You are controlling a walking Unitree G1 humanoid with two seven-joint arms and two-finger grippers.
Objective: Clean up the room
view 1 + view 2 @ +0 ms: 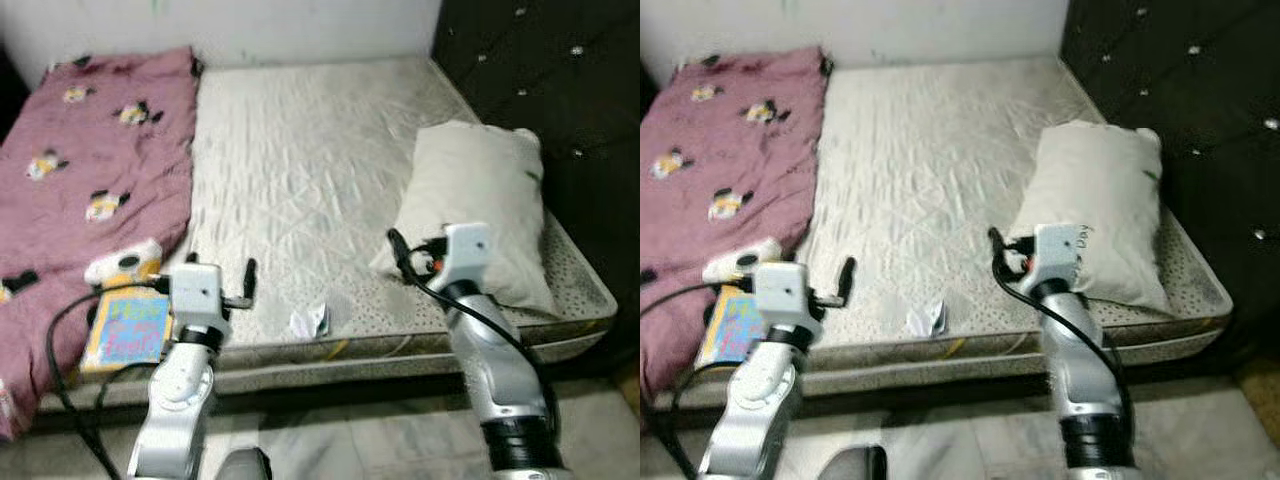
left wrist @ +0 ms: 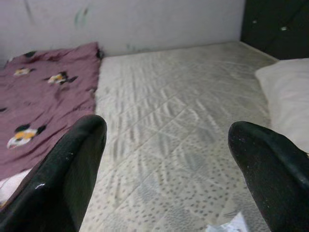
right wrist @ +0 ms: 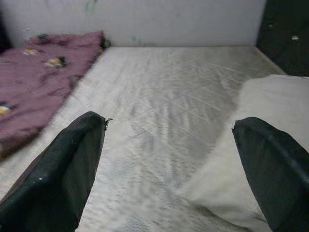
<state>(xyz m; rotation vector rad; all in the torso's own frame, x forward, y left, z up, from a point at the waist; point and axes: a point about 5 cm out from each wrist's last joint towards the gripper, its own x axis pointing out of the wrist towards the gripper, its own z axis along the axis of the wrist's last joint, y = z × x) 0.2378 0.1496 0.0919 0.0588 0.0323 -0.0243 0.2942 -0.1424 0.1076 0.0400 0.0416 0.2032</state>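
Mattress point(image 1: 300, 170) holds pillow point(image 1: 478, 200), paper scrap point(image 1: 310, 321); both claws point(image 2: 166, 140) point(image 3: 169, 140) spread apart.

— What's on the mattress point(image 1: 300, 180)?
— A cream pillow point(image 1: 478, 205) at right, slightly askew. A mauve blanket point(image 1: 90, 150) with cartoon prints covers the left.
— Anything smaller?
— A crumpled paper point(image 1: 310, 320) at lower centre, a colourful book point(image 1: 128, 330) lower left.

You are facing a white plastered wall point(image 1: 300, 25) behind the bed. A black button-tufted padded headboard point(image 1: 560, 90) stands to your right. Grey marbled floor tiles point(image 1: 350, 445) lie below.
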